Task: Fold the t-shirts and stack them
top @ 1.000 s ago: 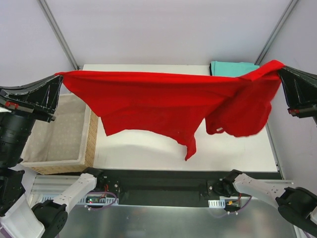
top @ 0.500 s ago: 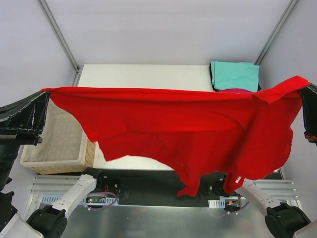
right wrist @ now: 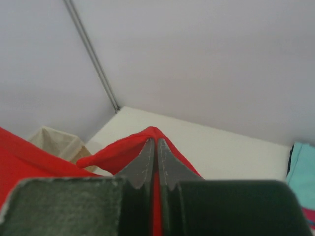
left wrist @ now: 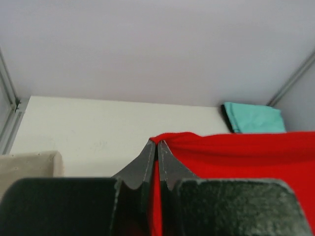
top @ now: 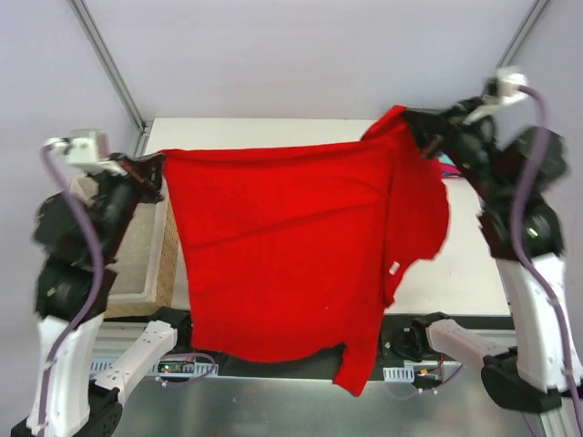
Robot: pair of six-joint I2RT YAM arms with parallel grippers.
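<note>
Drawing inward from the wide spread of a second earlier, the two arms had brought the red t-shirt from a taut, stretched band into a narrower hanging sheet. The left pincer was clamped tight on the shirt's upper left corner, and the right pincer was clamped just as tight on the upper right; both wrist views showed the fingers pressed together over a ridge of red cloth. With the tension eased, the fabric hung slack, clear of the bench and above it, its lower edge reaching out over the arm bases at the near side. That likely meant the shake-out was done and the shirt was ready to be laid down flat for folding, a step not yet made.

The held edge ran left to right across the bench, a little higher at the right. From it the body dropped toward the near edge, which I judged to be its short axis. A loose flap drooped on the right and a tail trailed lowest. The folded teal shirt lay at the far right corner, the basket at the left.
</note>
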